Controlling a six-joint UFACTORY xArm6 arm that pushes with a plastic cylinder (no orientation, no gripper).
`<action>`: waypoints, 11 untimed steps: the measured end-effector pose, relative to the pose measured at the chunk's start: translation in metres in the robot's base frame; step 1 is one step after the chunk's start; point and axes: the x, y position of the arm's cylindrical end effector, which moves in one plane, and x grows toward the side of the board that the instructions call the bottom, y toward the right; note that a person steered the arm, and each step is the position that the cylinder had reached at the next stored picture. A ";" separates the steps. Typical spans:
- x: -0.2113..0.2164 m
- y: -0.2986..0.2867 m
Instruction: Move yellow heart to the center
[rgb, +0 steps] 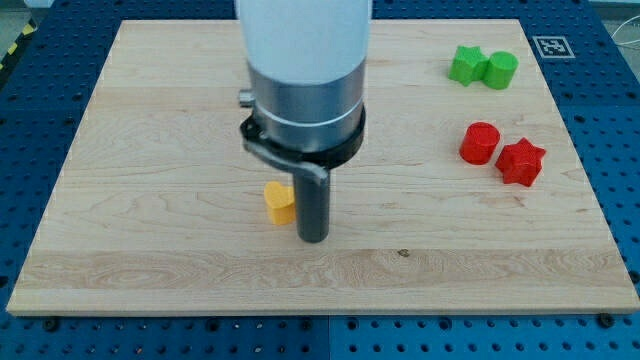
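The yellow heart (279, 202) lies on the wooden board (150, 150), a little left of and below the board's middle. My tip (314, 238) is on the board just right of and slightly below the yellow heart, almost touching its right side. The rod and the arm's grey and white body (305, 80) rise above it and hide part of the board's upper middle.
A green star (465, 64) and a green cylinder (500, 69) touch each other at the view's top right. A red cylinder (480, 143) and a red star (521, 161) sit side by side at the right. A black-and-white marker tag (551, 46) is at the board's top right corner.
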 end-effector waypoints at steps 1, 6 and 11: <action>-0.025 0.000; 0.015 -0.041; -0.038 0.005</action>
